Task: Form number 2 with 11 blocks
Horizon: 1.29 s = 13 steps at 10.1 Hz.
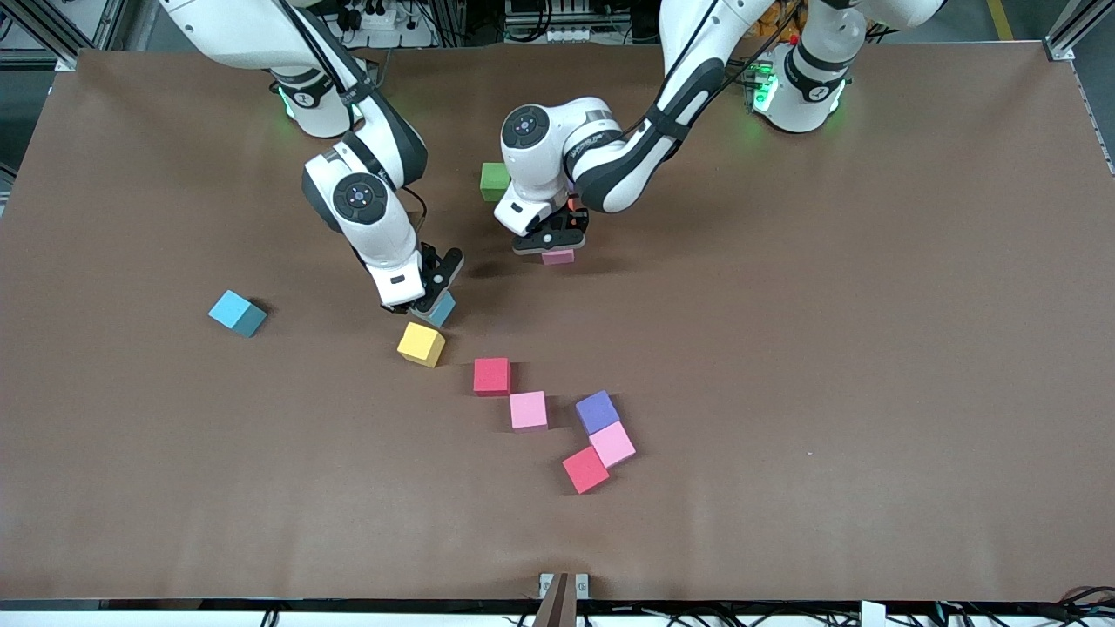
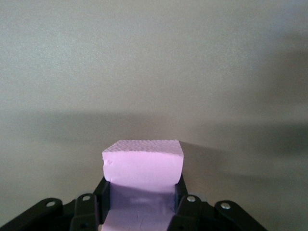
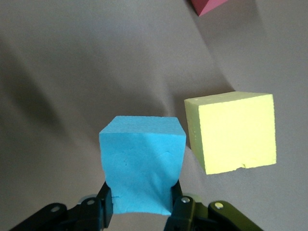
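My right gripper is shut on a light blue block, low over the table just beside a yellow block. My left gripper is shut on a pink block over the middle of the table. On the table nearer the front camera lie a red block, a pink block, a purple block, another pink block and another red block. A green block sits beside the left arm's wrist. No number 2 shape shows.
A second light blue block lies alone toward the right arm's end of the table. The brown table cover is bare toward the left arm's end. A corner of a red block shows in the right wrist view.
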Tool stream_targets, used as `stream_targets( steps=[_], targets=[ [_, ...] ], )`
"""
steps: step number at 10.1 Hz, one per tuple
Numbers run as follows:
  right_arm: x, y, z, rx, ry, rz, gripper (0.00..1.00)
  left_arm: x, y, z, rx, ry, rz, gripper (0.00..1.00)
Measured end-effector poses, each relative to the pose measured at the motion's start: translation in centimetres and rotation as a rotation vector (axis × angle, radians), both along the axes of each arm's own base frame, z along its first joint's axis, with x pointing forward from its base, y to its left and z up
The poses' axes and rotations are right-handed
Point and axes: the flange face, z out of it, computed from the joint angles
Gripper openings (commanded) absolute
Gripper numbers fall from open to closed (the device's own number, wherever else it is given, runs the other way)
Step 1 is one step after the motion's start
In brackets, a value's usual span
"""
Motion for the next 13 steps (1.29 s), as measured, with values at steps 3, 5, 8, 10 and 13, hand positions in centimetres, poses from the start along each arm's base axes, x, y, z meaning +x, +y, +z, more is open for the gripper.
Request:
stream_targets(
  steps=[3,5,8,10,13],
  targets=[
    [0.0,0.0,0.0,0.0,0.0,0.001,0.0,-0.3,-0.1,0.0,0.002,-0.001,-0.006,0.08],
    [0.0,0.1,0.0,0.0,0.0,0.001,0.0,-0.3,-0.1,-0.1,0.002,-0.001,-0.007,0.37],
    [0.0,0.1,0.0,0.0,0.0,0.002,0.0,-0.4,-0.1,-0.2,0.004,0.0,-0.009,1.0],
    [-0.1,0.1,0.0,0.001,0.0,0.004,0.0,-0.9,-0.1,-1.1,0.016,0.011,-0.015,1.0],
    [-0.2,0.4,0.0,0.002,0.0,0.02,0.0,-1.1,-0.2,-1.4,0.018,0.014,-0.017,1.0]
  ],
)
